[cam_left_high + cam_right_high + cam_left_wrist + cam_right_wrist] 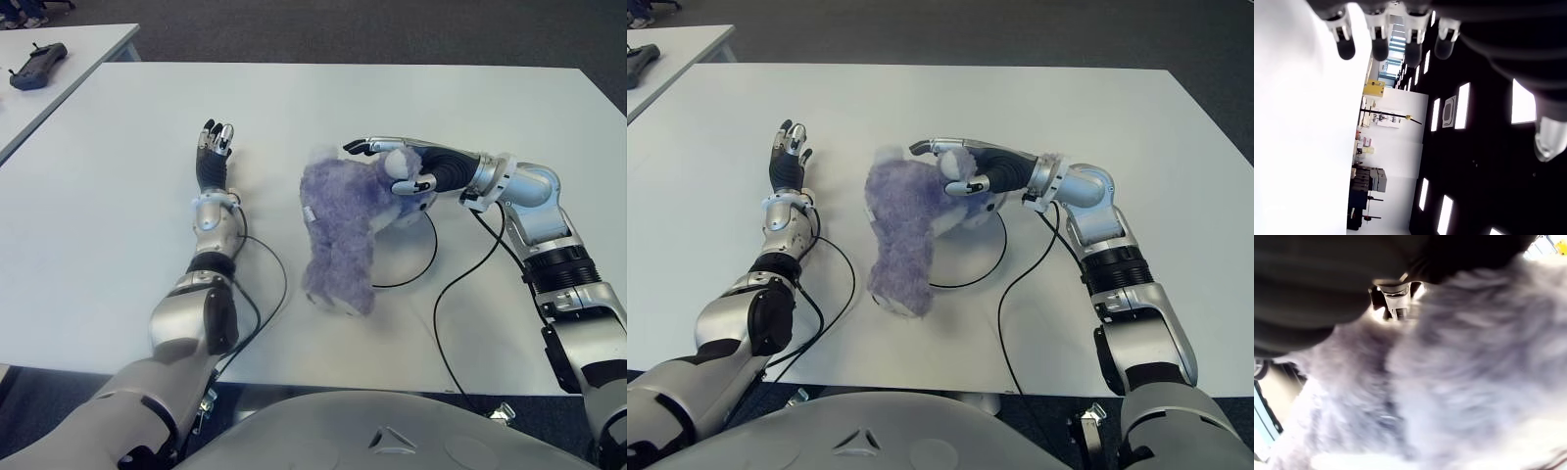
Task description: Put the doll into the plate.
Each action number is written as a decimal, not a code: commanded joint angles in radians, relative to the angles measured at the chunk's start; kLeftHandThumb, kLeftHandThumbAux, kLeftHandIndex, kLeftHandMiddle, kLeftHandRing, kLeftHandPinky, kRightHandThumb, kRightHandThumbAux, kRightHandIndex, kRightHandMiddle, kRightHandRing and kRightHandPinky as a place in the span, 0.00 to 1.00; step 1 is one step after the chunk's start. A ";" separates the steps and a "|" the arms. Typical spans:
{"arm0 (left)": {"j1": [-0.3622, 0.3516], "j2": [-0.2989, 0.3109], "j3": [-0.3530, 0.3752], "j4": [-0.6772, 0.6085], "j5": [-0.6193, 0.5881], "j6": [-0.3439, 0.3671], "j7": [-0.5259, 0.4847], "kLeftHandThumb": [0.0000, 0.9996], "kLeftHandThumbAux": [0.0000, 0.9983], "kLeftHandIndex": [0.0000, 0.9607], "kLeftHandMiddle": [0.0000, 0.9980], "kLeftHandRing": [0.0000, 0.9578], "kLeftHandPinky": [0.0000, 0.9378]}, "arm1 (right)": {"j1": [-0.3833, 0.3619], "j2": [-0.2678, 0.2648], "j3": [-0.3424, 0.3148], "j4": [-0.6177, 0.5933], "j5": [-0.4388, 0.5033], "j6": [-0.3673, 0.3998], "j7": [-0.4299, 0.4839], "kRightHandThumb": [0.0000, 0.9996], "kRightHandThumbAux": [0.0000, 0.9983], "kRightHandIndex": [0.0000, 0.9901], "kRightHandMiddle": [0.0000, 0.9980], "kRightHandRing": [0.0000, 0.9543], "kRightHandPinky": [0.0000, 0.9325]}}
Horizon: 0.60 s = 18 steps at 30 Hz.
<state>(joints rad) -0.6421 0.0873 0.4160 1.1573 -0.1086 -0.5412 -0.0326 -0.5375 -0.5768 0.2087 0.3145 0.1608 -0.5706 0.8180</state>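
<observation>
Right robot hand (407, 166) is open around the fluffy lilac doll (338, 230), apparently above a round plate (991, 223).

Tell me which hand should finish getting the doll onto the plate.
The right hand. It is already open around the purple doll at its top, just over the plate. The left hand shows left of the doll, open and holding nothing.
</observation>
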 commanded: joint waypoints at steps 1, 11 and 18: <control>0.248 -0.092 0.009 0.155 -0.020 0.050 0.012 0.00 0.46 0.04 0.10 0.07 0.02 | 0.031 0.103 -0.058 0.119 0.102 0.145 -0.009 0.15 0.23 0.00 0.00 0.00 0.00; 0.247 -0.092 0.011 0.155 -0.022 0.056 0.012 0.00 0.46 0.03 0.10 0.07 0.02 | 0.008 0.094 -0.057 0.080 0.181 0.346 0.136 0.12 0.29 0.00 0.00 0.00 0.00; 0.247 -0.092 0.014 0.155 -0.026 0.057 0.008 0.00 0.46 0.03 0.10 0.06 0.02 | -0.007 0.111 -0.081 0.088 0.231 0.371 0.232 0.11 0.27 0.00 0.00 0.00 0.00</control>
<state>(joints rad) -0.6422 0.0877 0.4159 1.1574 -0.1086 -0.5411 -0.0326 -0.5494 -0.4922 0.1308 0.3809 0.3409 -0.2808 0.9599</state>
